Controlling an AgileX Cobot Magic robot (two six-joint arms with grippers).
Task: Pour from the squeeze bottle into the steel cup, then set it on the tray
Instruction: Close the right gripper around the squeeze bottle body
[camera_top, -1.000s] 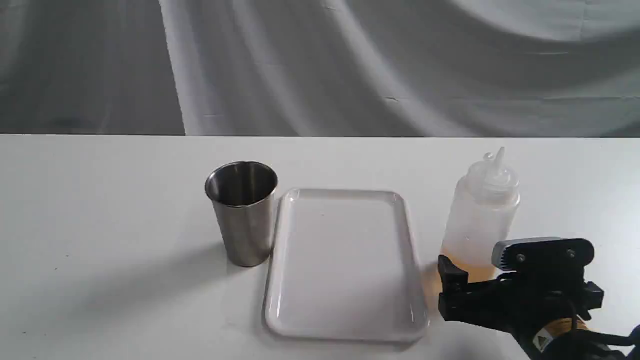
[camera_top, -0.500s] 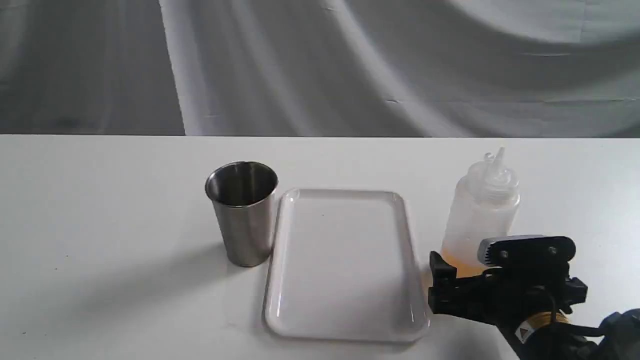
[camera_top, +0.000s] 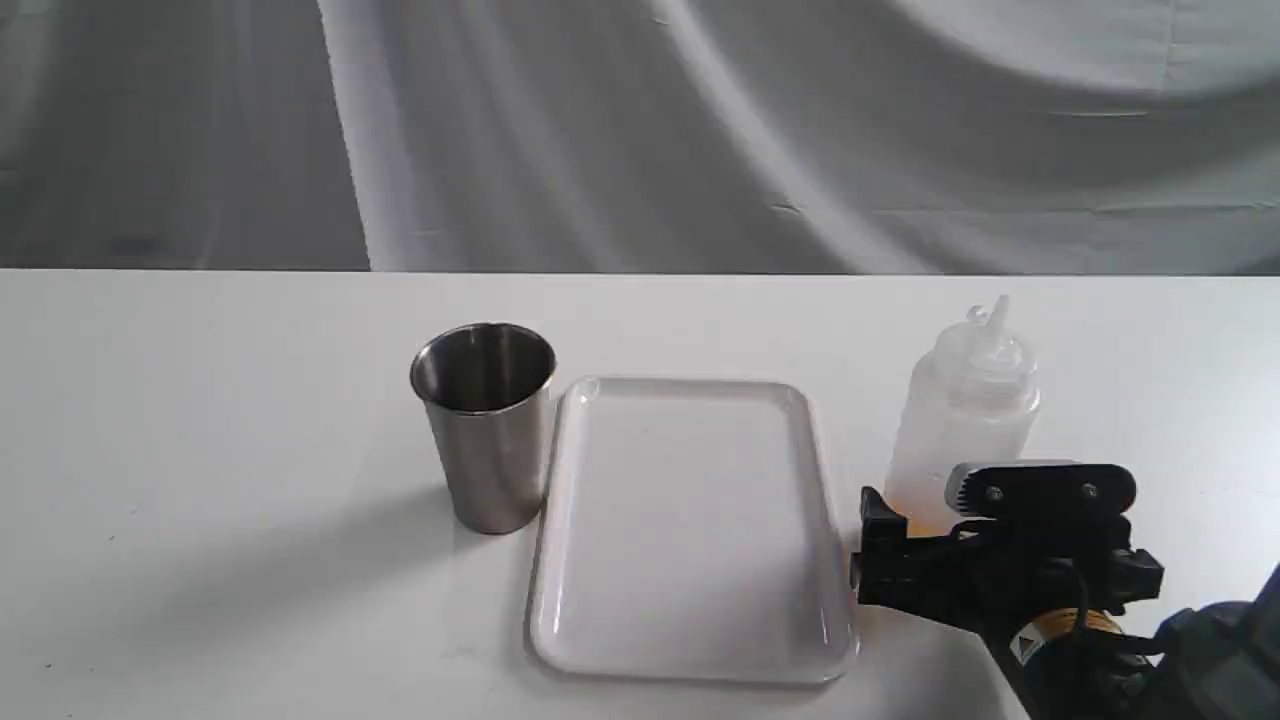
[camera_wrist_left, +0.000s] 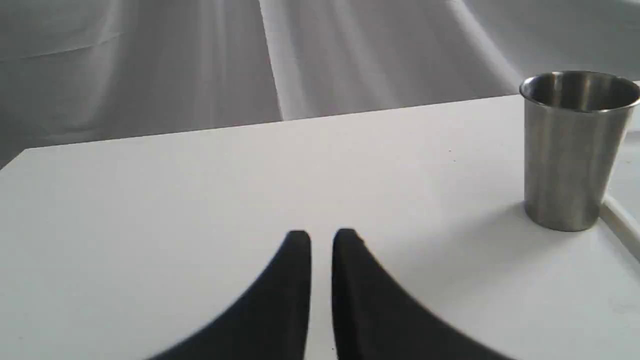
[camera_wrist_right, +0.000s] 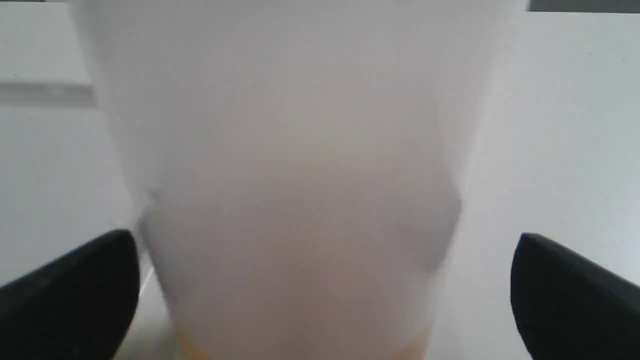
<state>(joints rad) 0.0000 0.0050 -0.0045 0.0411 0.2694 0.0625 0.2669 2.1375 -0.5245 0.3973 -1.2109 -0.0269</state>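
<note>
**Mia:** Where is the squeeze bottle?

**Tom:** The squeeze bottle (camera_top: 962, 420) stands upright on the counter (camera_top: 200, 420), at the right of the exterior picture. There is a little orange liquid at its bottom.

**Mia:** Is anything holding it?

**Tom:** Not yet, I think. The right gripper (camera_wrist_right: 324, 245) is wide open, with one black finger on each side of the bottle, low down. In the right wrist picture I see a bit of space on both sides, so there is no squeeze so far.

**Mia:** And the steel cup?

**Tom:** The steel cup (camera_top: 487, 430) stands left of the middle, just beside the left edge of the tray (camera_top: 690, 520). I can't tell if they touch. I see nothing poured in, but the inside is dark.

**Mia:** What about the tray?

**Tom:** It lies flat between the cup and the bottle, with nothing on it.

**Mia:** And the other gripper?

**Tom:** The left gripper (camera_wrist_left: 321, 239) is almost closed and holds nothing. It is fairly high over the bare counter, well apart from the cup.

**Mia:** So how much is done?

**Tom:** Nothing, really. Grabbing comes first, then lifting and tipping over the cup. Last, I guess, the bottle goes on the tray.
</note>
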